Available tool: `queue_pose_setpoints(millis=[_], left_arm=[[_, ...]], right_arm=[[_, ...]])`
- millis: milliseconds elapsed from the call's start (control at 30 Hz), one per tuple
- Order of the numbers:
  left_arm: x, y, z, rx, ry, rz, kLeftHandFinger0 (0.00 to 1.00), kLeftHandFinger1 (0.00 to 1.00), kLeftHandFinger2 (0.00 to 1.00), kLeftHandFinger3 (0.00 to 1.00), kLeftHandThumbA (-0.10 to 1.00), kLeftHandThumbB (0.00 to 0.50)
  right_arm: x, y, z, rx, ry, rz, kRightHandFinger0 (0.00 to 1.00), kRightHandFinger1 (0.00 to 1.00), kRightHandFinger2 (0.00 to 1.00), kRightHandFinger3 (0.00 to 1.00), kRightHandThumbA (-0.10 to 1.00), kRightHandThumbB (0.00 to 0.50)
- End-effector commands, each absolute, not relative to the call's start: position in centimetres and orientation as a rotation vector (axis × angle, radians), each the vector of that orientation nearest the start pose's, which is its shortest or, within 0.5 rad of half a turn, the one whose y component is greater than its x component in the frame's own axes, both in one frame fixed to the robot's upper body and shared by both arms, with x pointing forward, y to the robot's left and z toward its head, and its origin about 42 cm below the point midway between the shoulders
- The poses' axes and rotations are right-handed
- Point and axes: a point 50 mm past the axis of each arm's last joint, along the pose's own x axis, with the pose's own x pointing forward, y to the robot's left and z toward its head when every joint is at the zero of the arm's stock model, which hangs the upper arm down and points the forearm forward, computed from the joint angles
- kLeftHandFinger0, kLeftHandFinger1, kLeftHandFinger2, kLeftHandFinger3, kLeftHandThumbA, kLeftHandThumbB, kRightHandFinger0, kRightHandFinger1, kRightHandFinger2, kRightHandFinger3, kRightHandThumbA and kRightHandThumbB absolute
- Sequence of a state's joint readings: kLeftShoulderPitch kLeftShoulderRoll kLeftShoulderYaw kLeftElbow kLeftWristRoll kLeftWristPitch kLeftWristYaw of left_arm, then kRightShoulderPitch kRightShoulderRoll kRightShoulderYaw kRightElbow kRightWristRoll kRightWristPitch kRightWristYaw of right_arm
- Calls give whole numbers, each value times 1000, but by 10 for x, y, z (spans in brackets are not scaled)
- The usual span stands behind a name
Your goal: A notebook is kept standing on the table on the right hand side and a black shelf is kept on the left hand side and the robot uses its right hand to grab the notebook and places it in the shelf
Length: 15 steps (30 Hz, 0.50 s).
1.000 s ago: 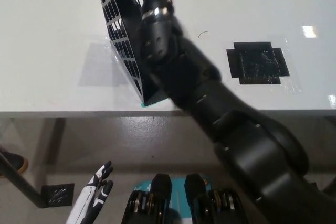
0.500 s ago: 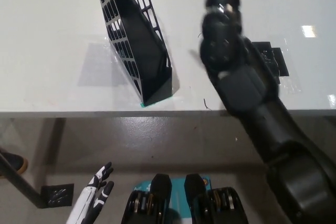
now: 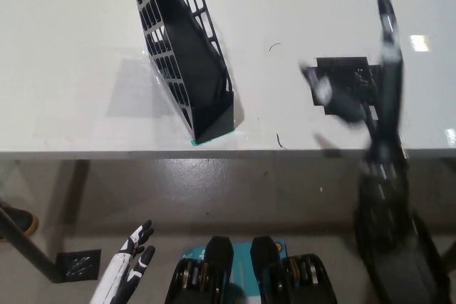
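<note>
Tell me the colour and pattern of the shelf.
Black, with a grid of open slots in its walls; the shelf shows in the head view.

The black shelf [image 3: 187, 55] is standing on the white bench [image 3: 71, 48], left of the bench's middle. It is a file holder of open grid mesh with a solid lower front. Its narrow front end is sitting close to the bench's near edge, and its body is running away toward the far side, passing out of the picture at the top. Its walls are appearing to lean leftward. The notebook is not showing clearly anywhere in the head view.
</note>
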<state>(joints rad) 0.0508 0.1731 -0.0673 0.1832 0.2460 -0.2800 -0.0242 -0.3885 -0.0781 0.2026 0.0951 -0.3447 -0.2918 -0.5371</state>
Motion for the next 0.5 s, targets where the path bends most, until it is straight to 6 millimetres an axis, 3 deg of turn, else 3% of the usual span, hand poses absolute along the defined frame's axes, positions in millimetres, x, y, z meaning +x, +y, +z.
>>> queue_pose_setpoints(millis=[0,167,333,467], left_arm=[[261,259,63,417,-99,-142,1000,1000,1000,1000,1000,135],[262,260,62,415,-103,-135,1000,1000,1000,1000,1000,122],[262,259,61,413,-104,-134,1000,1000,1000,1000,1000,131],[266,261,62,416,-112,-131,1000,1000,1000,1000,1000,142]], right_arm=[[243,-181,222,-196,-864,-28,1000,1000,1000,1000,1000,240],[239,-185,172,-208,-721,-34,1000,1000,1000,1000,1000,205],[234,-188,122,-190,-516,-26,1000,1000,1000,1000,1000,247],[236,-187,100,-169,-423,-31,1000,1000,1000,1000,1000,264]])
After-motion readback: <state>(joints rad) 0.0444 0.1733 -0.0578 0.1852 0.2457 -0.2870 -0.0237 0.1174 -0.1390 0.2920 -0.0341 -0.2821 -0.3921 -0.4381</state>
